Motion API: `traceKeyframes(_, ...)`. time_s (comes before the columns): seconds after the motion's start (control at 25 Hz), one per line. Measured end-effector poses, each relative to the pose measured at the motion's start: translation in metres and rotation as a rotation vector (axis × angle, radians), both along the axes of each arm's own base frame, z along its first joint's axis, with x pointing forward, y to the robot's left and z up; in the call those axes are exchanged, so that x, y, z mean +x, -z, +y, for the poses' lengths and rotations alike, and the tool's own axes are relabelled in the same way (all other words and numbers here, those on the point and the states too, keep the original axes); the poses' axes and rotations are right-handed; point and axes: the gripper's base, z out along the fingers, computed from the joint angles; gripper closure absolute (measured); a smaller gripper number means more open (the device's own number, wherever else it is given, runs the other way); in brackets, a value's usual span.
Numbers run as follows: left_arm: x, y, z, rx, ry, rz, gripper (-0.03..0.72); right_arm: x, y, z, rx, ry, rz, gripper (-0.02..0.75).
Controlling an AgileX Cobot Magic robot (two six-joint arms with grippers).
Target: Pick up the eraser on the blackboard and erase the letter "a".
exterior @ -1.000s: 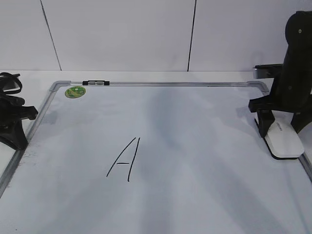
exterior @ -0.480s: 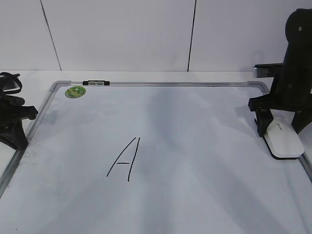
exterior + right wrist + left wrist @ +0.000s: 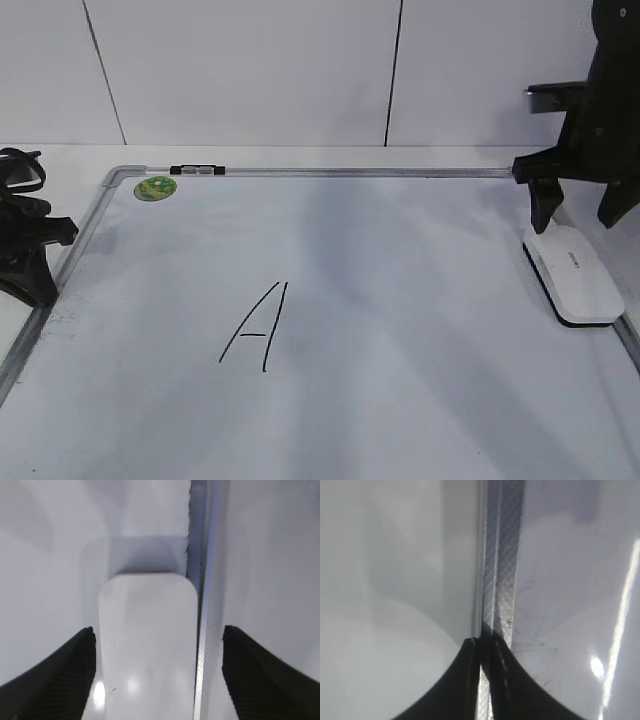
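Right tool [image 3: 580, 210] hangs wide open above the eraser [image 3: 572, 272], which lies flat on the whiteboard [image 3: 400, 330]; left tool [image 3: 35, 265] nearly closed, empty.

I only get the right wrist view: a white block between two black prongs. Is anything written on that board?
Observer: Yes, one capital "A" in black marker, mid-board, well left of the eraser. No small "a" shows.
Operator: Are the prongs gripping the block?
Observer: No. The right end effector hangs open just above the eraser's far end.
Operator: And the other arm?
Observer: The left end effector sits at the whiteboard's left frame.
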Motion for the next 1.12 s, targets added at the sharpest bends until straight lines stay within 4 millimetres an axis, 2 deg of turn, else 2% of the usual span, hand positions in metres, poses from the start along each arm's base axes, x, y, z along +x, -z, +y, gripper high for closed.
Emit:
traceKeyframes(0.24, 0.0, 0.0, 0.0, 0.0, 0.0, 0.0, 0.661, 0.01, -0.022, -0.001, -0.02, -0.006, -0.08, 0.181)
traceKeyframes(0.56, 0.001, 0.0, 0.0, 0.0, -0.003, -0.009, 0.661, 0.009, -0.027, 0.002, 0.023, 0.009, -0.089, 0.195)
traceKeyframes(0.88, 0.001, 0.001, 0.001, 0.007, 0.001, -0.012, 0.657, -0.009, -0.074, 0.003, 0.059, 0.012, -0.196, 0.197)
traceKeyframes(1.0, 0.001, 0.001, 0.001, 0.016, -0.001, -0.01, 0.627, -0.012, -0.081, 0.003, 0.071, 0.016, -0.212, 0.197)
traceKeyframes(1.12, 0.001, 0.001, 0.002, 0.025, 0.001, -0.007, 0.538, -0.014, -0.085, 0.005, 0.1, 0.02, -0.218, 0.197)
